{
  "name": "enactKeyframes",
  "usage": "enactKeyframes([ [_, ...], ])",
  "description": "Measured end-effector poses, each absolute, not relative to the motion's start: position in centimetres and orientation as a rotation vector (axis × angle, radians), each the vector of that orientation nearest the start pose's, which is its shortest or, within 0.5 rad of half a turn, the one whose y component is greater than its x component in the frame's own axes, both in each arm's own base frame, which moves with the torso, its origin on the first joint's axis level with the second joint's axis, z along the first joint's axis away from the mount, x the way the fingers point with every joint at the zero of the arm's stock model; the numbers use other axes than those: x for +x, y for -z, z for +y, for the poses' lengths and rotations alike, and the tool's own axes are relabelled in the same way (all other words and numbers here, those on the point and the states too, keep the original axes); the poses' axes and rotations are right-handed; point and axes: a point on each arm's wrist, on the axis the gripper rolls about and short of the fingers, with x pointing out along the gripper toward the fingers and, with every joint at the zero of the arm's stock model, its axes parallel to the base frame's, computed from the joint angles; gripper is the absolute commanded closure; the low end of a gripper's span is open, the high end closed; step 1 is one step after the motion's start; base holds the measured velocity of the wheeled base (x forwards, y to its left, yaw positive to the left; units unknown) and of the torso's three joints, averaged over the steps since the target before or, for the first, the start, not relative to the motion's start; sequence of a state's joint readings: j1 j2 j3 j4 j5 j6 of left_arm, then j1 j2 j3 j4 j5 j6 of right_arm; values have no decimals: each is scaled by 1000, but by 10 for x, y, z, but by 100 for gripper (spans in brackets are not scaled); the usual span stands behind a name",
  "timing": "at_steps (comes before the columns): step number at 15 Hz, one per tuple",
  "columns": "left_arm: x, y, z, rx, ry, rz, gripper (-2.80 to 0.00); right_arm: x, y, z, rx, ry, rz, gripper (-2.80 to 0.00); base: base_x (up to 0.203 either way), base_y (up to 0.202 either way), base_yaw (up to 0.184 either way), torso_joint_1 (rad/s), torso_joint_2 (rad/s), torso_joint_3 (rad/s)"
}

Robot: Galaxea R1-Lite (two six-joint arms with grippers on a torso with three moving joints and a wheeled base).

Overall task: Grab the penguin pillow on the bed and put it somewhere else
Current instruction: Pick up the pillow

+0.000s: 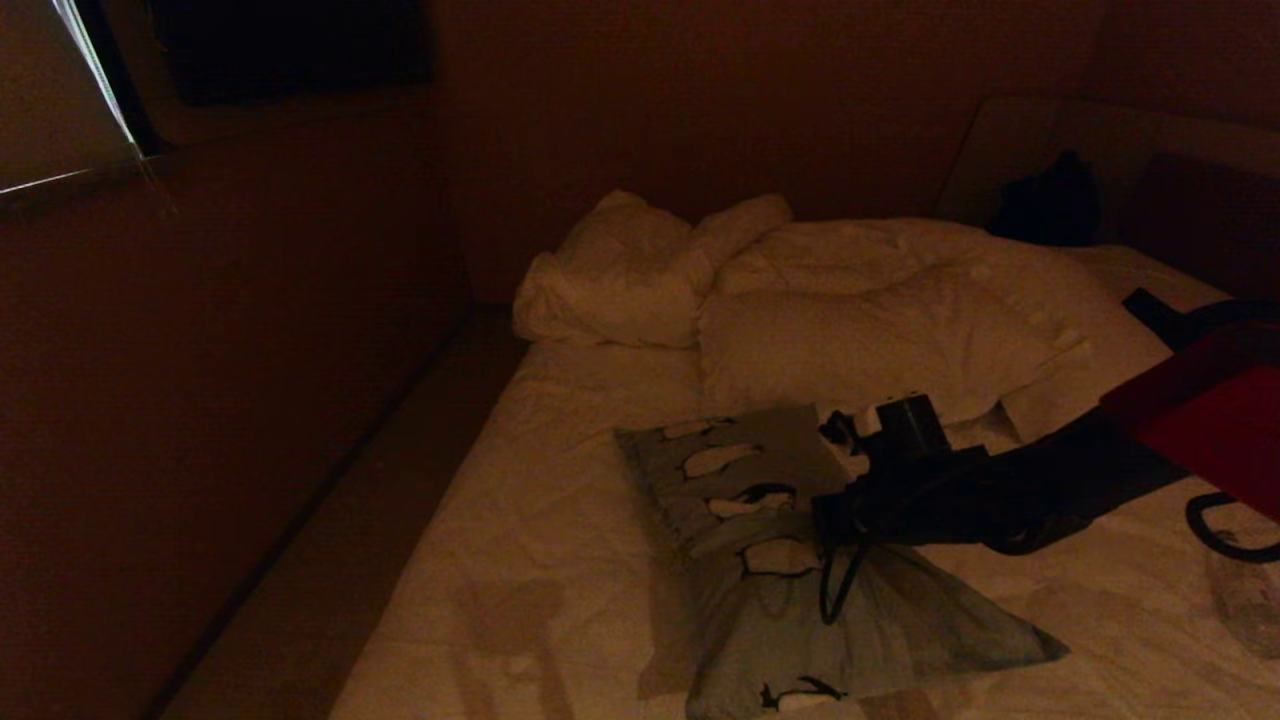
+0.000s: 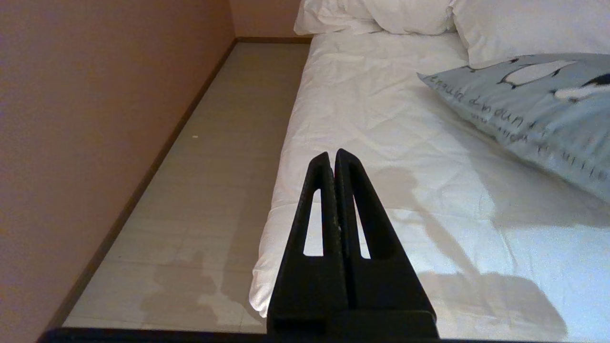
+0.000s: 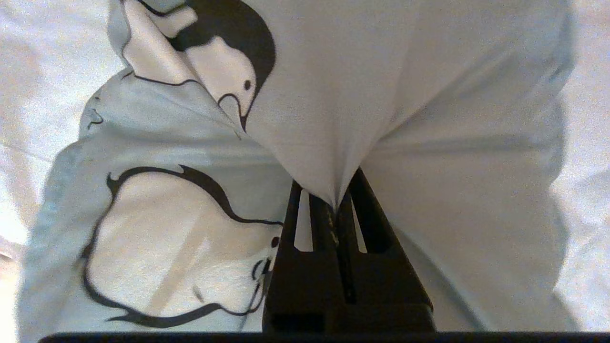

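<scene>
The grey-blue penguin pillow (image 1: 760, 560) lies lengthwise on the bed (image 1: 560, 540), bunched and raised at its middle. My right gripper (image 1: 828, 528) reaches in from the right and is shut on a pinched fold of the pillow's fabric. In the right wrist view the cloth (image 3: 329, 119) is drawn to a point between the closed fingers (image 3: 336, 205), with penguin prints beside it. My left gripper (image 2: 332, 155) is shut and empty, hanging off the bed's left edge; the pillow's lettered end (image 2: 529, 102) lies to its right.
Plain cream pillows (image 1: 640, 270) and a rumpled duvet (image 1: 880, 330) lie beyond the penguin pillow. A floor strip (image 2: 214, 166) runs between the bed's left side and the wall (image 1: 200, 400). Dark items (image 1: 1050, 200) sit at the far right. A red part of the robot (image 1: 1210, 410) stands at the right.
</scene>
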State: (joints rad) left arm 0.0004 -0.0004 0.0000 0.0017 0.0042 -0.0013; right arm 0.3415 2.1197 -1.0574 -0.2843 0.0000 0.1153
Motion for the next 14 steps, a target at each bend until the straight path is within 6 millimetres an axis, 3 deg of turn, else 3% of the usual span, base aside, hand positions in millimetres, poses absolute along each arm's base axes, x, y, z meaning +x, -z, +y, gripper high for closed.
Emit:
enactKeyframes([
  [7, -23, -75, 0, -1, -4, 1, 0, 345, -121, 121, 12, -284, 651, 0, 0, 0, 0, 0, 0, 0],
  [14, -23, -75, 0, -1, -5, 1, 0, 326, -175, 100, 50, -255, 518, 0, 0, 0, 0, 0, 0, 0],
])
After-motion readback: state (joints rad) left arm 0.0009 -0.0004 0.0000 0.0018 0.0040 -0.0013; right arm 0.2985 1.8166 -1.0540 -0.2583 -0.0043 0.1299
